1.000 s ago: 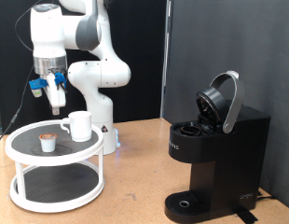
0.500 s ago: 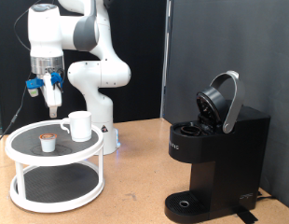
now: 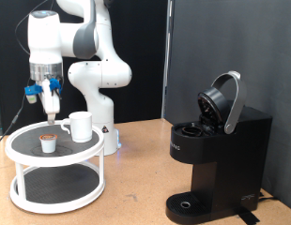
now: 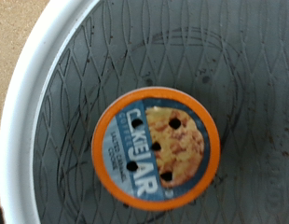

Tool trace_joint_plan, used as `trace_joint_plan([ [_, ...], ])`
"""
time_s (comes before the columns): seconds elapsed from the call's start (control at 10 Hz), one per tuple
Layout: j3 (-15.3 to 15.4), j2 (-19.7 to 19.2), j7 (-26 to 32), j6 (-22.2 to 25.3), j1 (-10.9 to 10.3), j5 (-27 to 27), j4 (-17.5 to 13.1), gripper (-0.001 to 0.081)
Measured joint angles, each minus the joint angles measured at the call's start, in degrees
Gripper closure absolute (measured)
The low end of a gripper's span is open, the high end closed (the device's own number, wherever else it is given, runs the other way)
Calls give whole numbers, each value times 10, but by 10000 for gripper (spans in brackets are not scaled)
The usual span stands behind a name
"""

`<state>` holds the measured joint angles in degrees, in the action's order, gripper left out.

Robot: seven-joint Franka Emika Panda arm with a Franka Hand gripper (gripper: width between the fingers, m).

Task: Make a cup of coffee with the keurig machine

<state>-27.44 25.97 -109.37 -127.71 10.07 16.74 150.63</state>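
So the keurig machine (image 3: 218,155) sits lower right in the exterior view, closest to the camera, lid flipped up and brew chamber exposed, nothing on its drip tray. Lower left is the white two-tier stand (image 3: 23,141). On its top tier there's a coffee pod (image 3: 49,142) and just right of it the cup (image 3: 80,126). The gripper (image 3: 52,113) hangs above the pod, upper left, holding nothing; can't tell if its fingers are spread or not. Wrist view looks straight down on the pod's orange-rimmed cookie lid (image 4: 156,147).
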Motion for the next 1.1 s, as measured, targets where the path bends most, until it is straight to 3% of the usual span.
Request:
trace_joint_plan([
  [0.6,-5,-66,-1,-106,11,25,25,72],
  [1.1,-4,-85,-2,-130,10,20,39,72],
])
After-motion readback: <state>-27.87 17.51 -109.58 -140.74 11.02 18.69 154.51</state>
